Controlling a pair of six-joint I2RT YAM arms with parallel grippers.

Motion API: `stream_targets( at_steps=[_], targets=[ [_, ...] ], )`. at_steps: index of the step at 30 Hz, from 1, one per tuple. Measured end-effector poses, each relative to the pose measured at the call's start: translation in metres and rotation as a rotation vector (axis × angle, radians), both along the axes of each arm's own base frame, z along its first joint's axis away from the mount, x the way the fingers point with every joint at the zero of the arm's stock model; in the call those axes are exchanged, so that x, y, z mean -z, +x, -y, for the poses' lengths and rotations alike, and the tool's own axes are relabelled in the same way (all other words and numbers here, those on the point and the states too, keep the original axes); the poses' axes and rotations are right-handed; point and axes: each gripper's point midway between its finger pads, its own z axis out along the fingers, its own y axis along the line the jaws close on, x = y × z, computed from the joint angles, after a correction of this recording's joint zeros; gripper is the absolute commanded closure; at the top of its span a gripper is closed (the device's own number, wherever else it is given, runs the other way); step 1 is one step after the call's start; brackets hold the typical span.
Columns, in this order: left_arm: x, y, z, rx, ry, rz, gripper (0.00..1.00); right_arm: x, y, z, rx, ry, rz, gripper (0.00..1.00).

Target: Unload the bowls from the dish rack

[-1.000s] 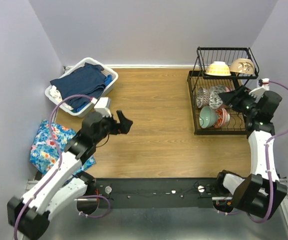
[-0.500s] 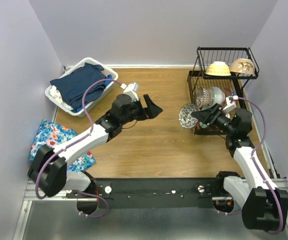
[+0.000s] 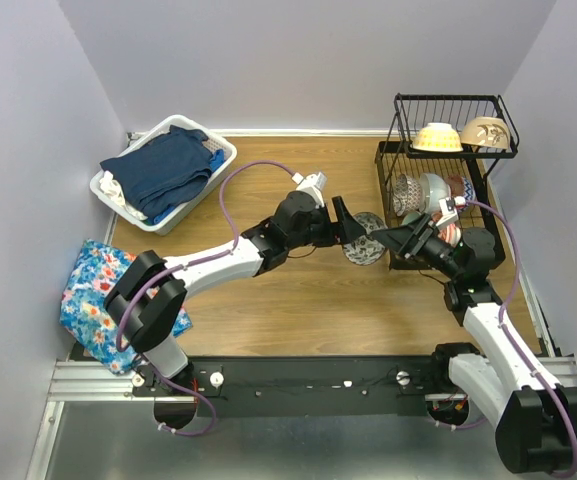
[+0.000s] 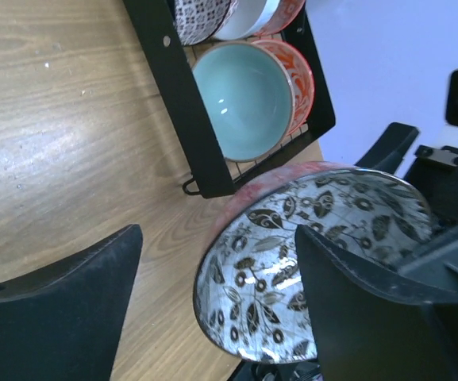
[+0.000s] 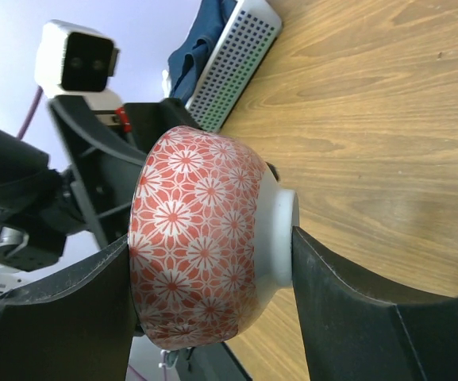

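While the right gripper (image 5: 211, 234) pinches a red-flowered bowl (image 5: 201, 266) between rim and foot (its inside is white with dark leaves), the bowl hangs on edge above the table (image 3: 288, 290), just beside the dish rack (image 4: 177, 95). The left gripper (image 4: 217, 230) is spread wide around the bowl's rim; whether it touches cannot be told. A mint bowl (image 4: 244, 99) stands in the rack's lower tier.
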Motion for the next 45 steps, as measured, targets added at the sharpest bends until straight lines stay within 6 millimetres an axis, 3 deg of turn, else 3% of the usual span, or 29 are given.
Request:
stream_targets(
  at_steps=[6, 8, 11, 12, 18, 19, 20, 22, 23, 24, 26, 29, 34, 39, 45],
  targets=[
    [0.012, -0.001, 0.004, -0.004, -0.001, -0.032, 0.43, -0.005, -0.003, -0.007, -0.020, 0.025, -0.001, 0.99],
    [0.014, -0.001, 0.003, -0.007, -0.008, -0.034, 0.48, -0.008, -0.004, -0.009, -0.026, 0.034, 0.001, 0.99],
    [0.013, -0.003, 0.005, -0.007, -0.032, -0.036, 0.63, -0.008, -0.004, -0.010, -0.028, 0.036, 0.000, 0.99],
    [0.012, -0.003, 0.006, -0.004, -0.039, -0.034, 0.73, -0.007, -0.004, -0.010, -0.027, 0.035, 0.000, 0.99],
    [0.008, -0.008, 0.007, 0.016, -0.066, -0.025, 0.99, -0.005, 0.001, -0.007, 0.006, 0.036, -0.013, 0.97],
    [0.007, -0.010, 0.007, 0.015, -0.062, -0.022, 1.00, -0.004, 0.003, -0.007, 0.010, 0.032, -0.015, 0.93],
    [0.008, -0.010, 0.007, 0.015, -0.058, -0.020, 1.00, -0.003, 0.002, -0.007, 0.009, 0.028, -0.013, 0.78],
    [0.010, -0.011, 0.004, 0.015, -0.040, -0.019, 1.00, -0.002, 0.002, -0.008, 0.005, 0.023, -0.015, 0.58],
    [0.010, -0.011, 0.004, 0.015, -0.035, -0.019, 1.00, -0.001, 0.002, -0.008, 0.004, 0.023, -0.020, 0.38],
    [0.010, -0.011, 0.002, 0.015, -0.022, -0.013, 1.00, 0.001, 0.001, -0.009, 0.003, 0.019, -0.024, 0.29],
    [0.011, -0.012, -0.003, 0.016, 0.015, 0.003, 1.00, 0.004, 0.000, -0.009, -0.002, 0.008, -0.028, 0.12],
    [0.017, -0.010, -0.014, 0.005, 0.096, 0.037, 1.00, 0.007, 0.000, -0.009, -0.006, -0.026, -0.034, 0.00],
    [0.040, -0.001, -0.044, -0.040, 0.254, 0.038, 1.00, -0.008, 0.006, -0.006, 0.004, -0.103, 0.018, 0.00],
    [0.056, 0.026, -0.092, -0.129, 0.385, 0.002, 1.00, -0.018, 0.011, 0.001, 0.024, -0.208, 0.062, 0.00],
    [0.052, 0.081, -0.153, -0.274, 0.470, -0.054, 1.00, -0.011, 0.014, 0.010, 0.056, -0.328, 0.064, 0.00]
  ],
)
